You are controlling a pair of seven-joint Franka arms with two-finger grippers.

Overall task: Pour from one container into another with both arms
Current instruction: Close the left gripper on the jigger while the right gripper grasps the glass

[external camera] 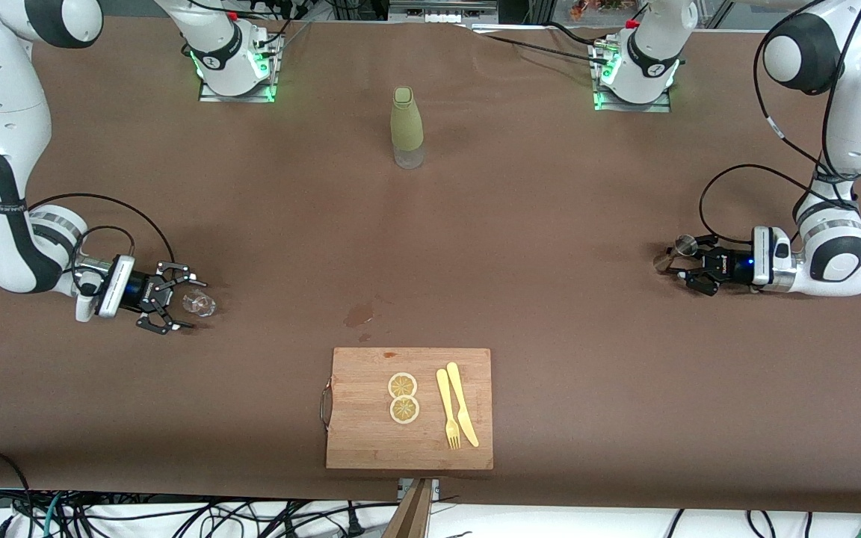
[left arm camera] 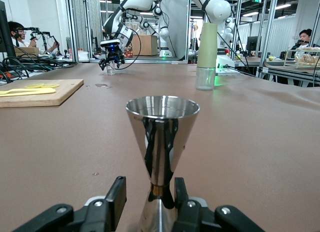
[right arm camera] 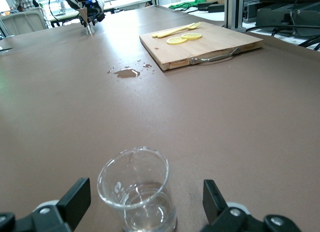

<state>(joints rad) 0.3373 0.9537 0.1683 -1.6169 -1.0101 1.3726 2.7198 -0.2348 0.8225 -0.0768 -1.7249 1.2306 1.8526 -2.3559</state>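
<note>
The jigger [left arm camera: 161,142] stands upright on the surface toward the left arm's end, well apart from the cutting board [external camera: 409,409], its narrow waist bracketed by the left claw [left arm camera: 150,202], whose narrowed jaws cannot be seen gripping it. The glass cup [right arm camera: 136,192] is framed, untouched, by the wide right claw [right arm camera: 145,204] at the right arm's end.

Brown-covered table [external camera: 550,299], metal frames, lab benches around
</note>
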